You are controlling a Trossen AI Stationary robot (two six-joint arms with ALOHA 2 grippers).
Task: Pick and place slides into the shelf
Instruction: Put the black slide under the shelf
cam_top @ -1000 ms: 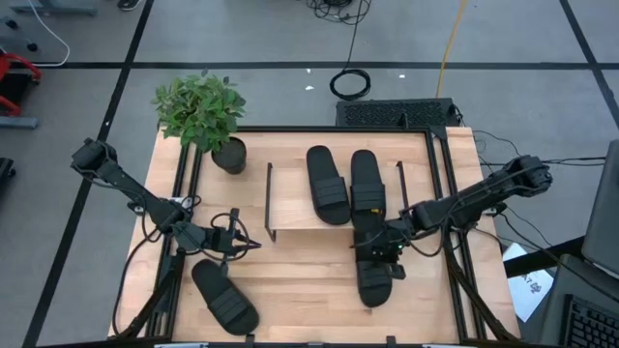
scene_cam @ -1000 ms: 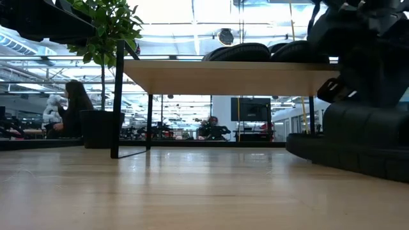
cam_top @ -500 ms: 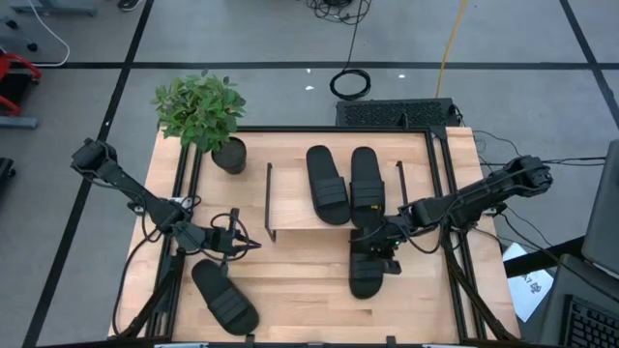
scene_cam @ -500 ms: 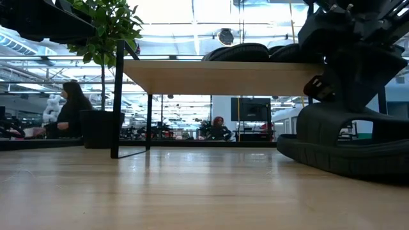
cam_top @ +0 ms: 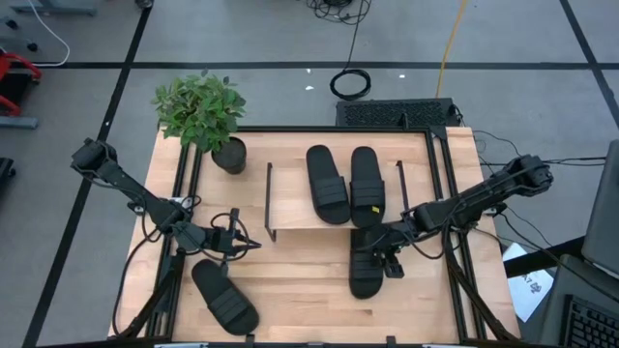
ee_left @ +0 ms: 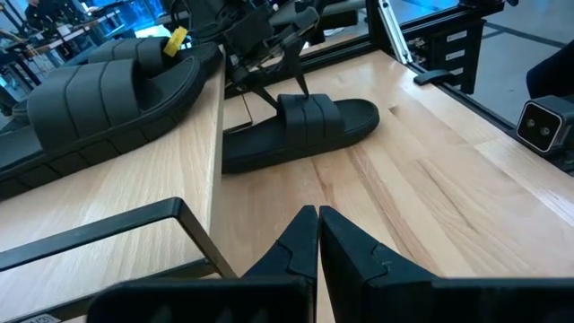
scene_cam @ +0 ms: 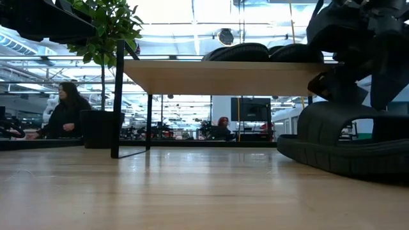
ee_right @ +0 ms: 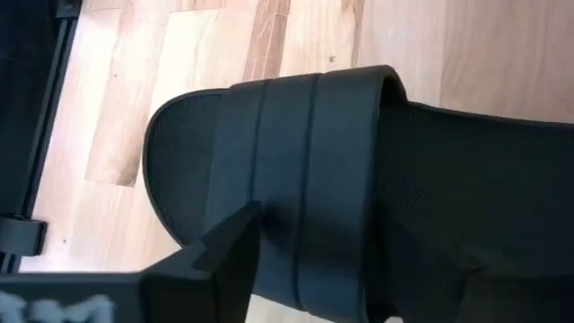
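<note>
Slides: high view shows two (cam_top: 327,184) (cam_top: 367,187) side by side on shelf (cam_top: 290,208) top board, a third (cam_top: 366,261) on the surface just in front of shelf's right end w/ right tool (cam_top: 390,253) at its strap, a fourth (cam_top: 224,296) near front-left corner. Left tool (cam_top: 250,243) hangs above surface btwn shelf & that fourth slide. Low view: third slide (scene_cam: 345,144) flat on surface, right of shelf. Left wrist view: left tool (ee_left: 317,235) fingers pressed together, holding nothing. Right wrist view: right tool's fingers (ee_right: 229,247) are part open, one over the strap (ee_right: 309,179) and one by its edge; can't tell if gripping.
</note>
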